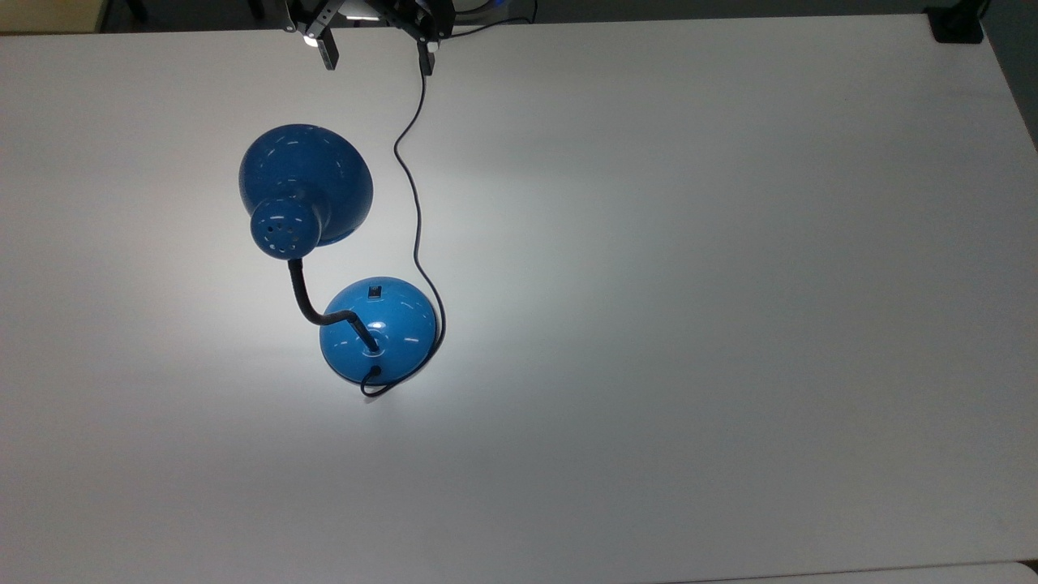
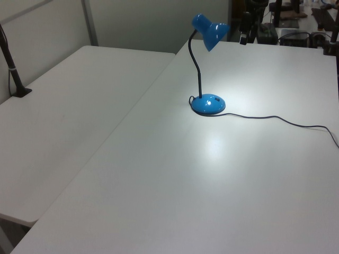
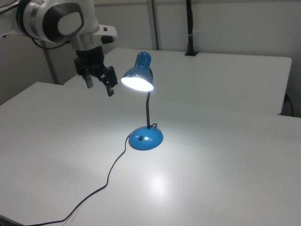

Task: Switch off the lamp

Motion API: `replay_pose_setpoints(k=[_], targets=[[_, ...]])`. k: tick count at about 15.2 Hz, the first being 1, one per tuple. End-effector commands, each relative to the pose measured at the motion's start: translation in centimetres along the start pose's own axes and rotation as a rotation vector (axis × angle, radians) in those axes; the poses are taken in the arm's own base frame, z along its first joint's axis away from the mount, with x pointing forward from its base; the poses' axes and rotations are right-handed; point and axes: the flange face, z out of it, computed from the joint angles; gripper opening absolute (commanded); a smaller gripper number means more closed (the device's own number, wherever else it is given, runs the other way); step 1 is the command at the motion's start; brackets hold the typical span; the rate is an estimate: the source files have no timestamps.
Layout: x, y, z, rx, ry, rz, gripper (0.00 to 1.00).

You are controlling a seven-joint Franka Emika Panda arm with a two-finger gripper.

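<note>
The lit lamp (image 3: 141,77) throws a bright pool onto the otherwise dim white table (image 3: 197,188).

Bare table (image 1: 730,284) around lamp (image 1: 378,328), cord (image 1: 416,203) alongside

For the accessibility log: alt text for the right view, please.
A lit blue lamp stands on a white table, its cord trailing toward the camera. The robot's open end effector hangs at the right view's left of the shade.
</note>
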Motion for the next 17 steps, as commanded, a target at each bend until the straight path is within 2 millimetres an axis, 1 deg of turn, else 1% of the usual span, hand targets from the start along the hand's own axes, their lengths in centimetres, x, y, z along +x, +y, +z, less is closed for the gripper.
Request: replay_pose_setpoints(k=[1, 8, 9, 11, 12, 14, 15, 17], targets=[[-0.2, -0.3, -0.3, -0.001, -0.019, -0.024, 1.0], [-0.3, -0.4, -0.3, -0.002, -0.02, -0.028, 1.0], [-0.4, -0.3, -0.2, -0.003, -0.025, -0.06, 1.0], [-1.1, 0.7, 1.0, -0.035, -0.093, -0.33, 1.0], [-1.4, 1.0, 1.6, -0.052, -0.132, -0.403, 1.0], [-1.8, 1.4, 3.1, -0.107, -0.177, -0.441, 1.0], [-2.0, 1.6, 4.4, -0.118, -0.194, -0.446, 1.0], [-1.6, 2.0, 6.7, -0.126, -0.15, -0.451, 0.85]])
